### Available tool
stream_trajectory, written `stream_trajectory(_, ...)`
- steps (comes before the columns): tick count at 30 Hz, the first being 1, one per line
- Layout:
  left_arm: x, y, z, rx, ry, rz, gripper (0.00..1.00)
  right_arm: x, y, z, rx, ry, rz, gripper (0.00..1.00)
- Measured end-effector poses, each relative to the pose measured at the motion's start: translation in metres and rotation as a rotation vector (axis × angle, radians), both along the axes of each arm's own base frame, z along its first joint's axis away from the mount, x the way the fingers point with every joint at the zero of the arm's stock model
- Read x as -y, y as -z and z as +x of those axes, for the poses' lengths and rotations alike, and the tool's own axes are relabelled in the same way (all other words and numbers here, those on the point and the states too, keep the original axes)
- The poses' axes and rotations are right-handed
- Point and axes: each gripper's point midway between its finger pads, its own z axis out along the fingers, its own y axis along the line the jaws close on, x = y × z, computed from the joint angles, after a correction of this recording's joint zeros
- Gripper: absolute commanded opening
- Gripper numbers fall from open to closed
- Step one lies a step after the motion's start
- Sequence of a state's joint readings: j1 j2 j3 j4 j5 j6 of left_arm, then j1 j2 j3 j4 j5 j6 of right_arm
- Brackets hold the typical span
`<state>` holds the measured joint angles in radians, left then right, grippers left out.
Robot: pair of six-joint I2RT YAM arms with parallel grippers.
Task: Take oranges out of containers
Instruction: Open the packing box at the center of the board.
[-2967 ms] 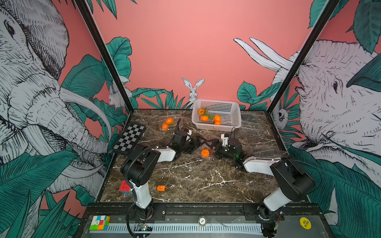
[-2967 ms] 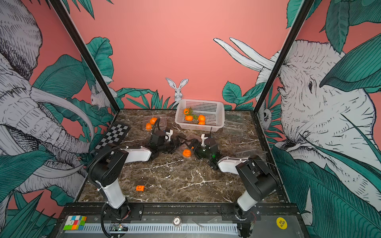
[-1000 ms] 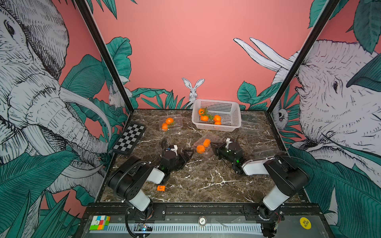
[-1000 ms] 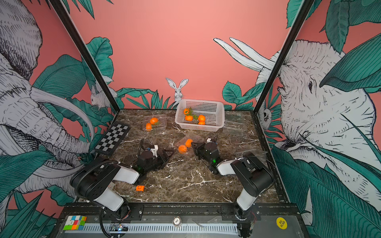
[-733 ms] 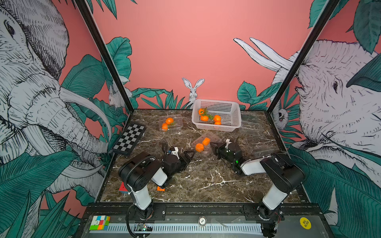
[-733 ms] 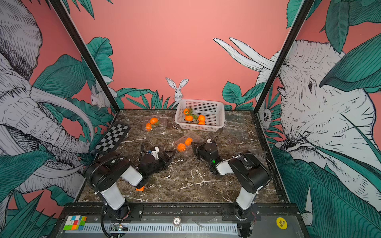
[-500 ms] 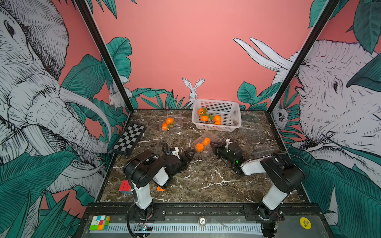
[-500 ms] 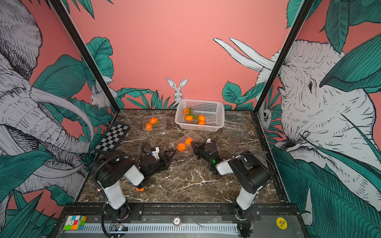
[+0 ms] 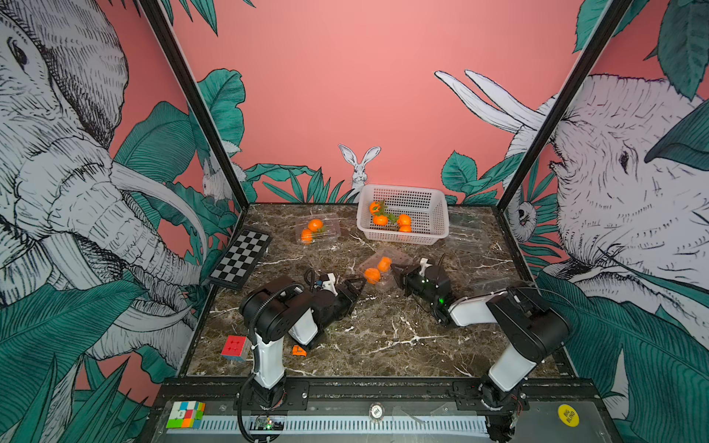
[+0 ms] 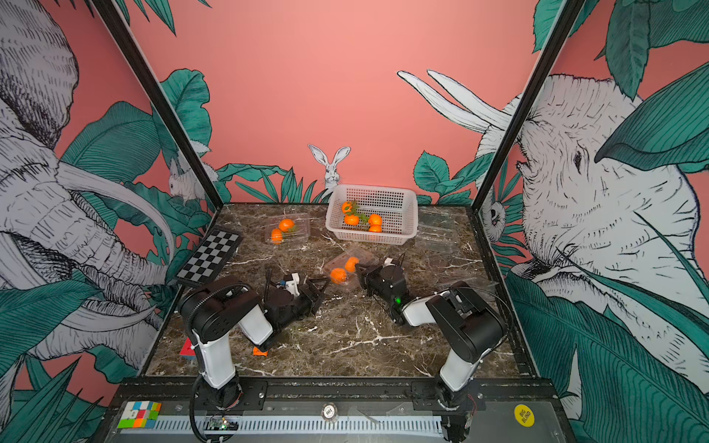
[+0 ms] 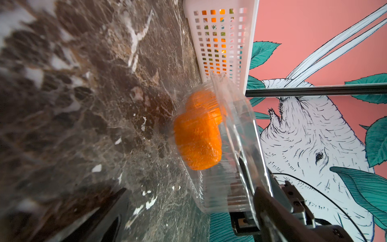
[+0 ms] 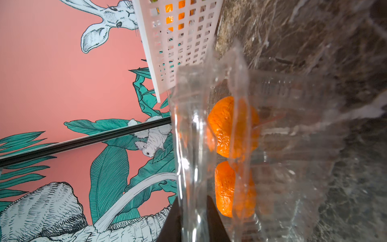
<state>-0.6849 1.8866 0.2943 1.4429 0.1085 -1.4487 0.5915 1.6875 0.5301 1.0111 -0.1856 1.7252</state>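
A clear container (image 9: 397, 257) with its lid raised holds two oranges (image 9: 372, 275) (image 9: 384, 264) mid-table; both top views show it (image 10: 364, 255). My right gripper (image 9: 395, 271) is shut on the lid's edge; in the right wrist view the clear plastic (image 12: 192, 167) runs between its dark fingers (image 12: 213, 222). My left gripper (image 9: 355, 285) stands open just left of that container with nothing between its jaws; the left wrist view shows the oranges (image 11: 198, 134) ahead. A second container (image 9: 333, 234) at the back left holds two oranges (image 9: 315, 224).
A white basket (image 9: 426, 209) with several oranges stands at the back. Empty clear containers (image 9: 466, 230) (image 9: 495, 284) lie on the right. A checkerboard (image 9: 241, 262), a red cube (image 9: 234, 347) and a small orange block (image 9: 298, 350) lie on the left.
My left gripper has moved slightly left and back toward me, to the middle container's side, still open. The right gripper has closed on the lid, and the container has barely shifted.
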Motion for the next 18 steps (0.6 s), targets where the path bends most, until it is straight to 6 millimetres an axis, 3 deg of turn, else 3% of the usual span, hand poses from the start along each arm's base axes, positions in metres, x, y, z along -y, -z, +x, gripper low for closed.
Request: stream_trajectory(18, 0.01, 0.0, -0.002, -0.003, 0.006, -0.026, 0.92, -0.003, 0.0, -0.002, 0.003, 0.003, -0.003, 0.17)
